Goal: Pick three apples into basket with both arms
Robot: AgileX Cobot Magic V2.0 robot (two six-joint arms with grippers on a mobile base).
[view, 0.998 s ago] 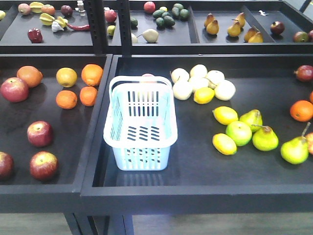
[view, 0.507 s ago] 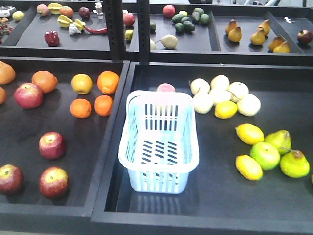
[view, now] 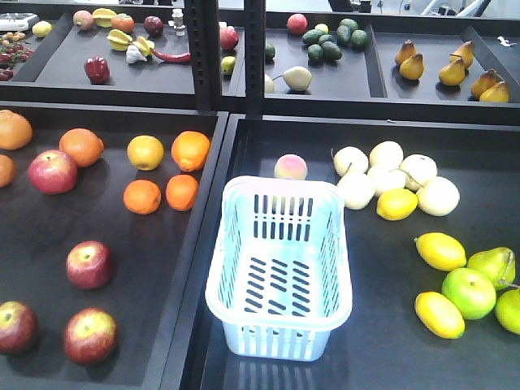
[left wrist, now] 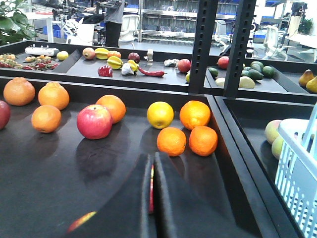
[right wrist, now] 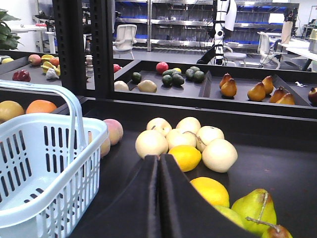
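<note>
Whole empty basket [view: 280,341] in front view only, apples [view: 89,264] in front and left wrist views, left gripper [left wrist: 152,159], right gripper [right wrist: 159,158] each pressed together in wrist views

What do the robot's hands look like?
Only the wrist cameras show them. The left hand and the right hand look alike. Each is made of two smooth, matte black fingers, wide near the camera and narrowing to a tip, with a thin seam between them. No cables, markings or arm links are in view.
</note>
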